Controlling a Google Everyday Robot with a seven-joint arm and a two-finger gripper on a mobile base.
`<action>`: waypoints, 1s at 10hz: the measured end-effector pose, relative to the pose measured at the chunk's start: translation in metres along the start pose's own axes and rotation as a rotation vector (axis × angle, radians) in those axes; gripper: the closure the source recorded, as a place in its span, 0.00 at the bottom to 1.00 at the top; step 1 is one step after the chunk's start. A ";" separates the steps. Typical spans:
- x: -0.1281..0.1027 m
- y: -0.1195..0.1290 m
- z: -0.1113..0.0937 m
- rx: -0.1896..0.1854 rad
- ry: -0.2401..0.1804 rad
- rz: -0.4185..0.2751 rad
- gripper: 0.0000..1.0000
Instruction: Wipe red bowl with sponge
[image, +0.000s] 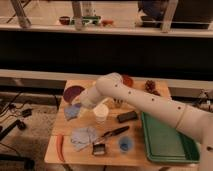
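Note:
The red bowl (127, 80) sits at the back of the wooden table (55, 150); the arm's elbow hides most of it. A blue sponge-like pad (71, 111) is held above the left side of the table, in front of a dark purple bowl (73, 92). The white arm reaches in from the lower right across the table. My gripper (82, 103) is at its left end, holding the blue pad, next to the purple bowl.
A white cup (101, 114) stands mid-table beside a black block (127, 116). A green tray (162, 140) fills the right side. A crumpled blue cloth (82, 136), a brush (112, 134), a small blue cup (125, 144) and an orange pepper (60, 147) lie along the front.

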 end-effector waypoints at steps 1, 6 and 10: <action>0.013 -0.010 -0.008 0.014 0.009 0.010 0.94; 0.106 -0.063 -0.028 0.035 0.050 0.118 0.94; 0.148 -0.068 -0.054 0.068 0.072 0.189 0.94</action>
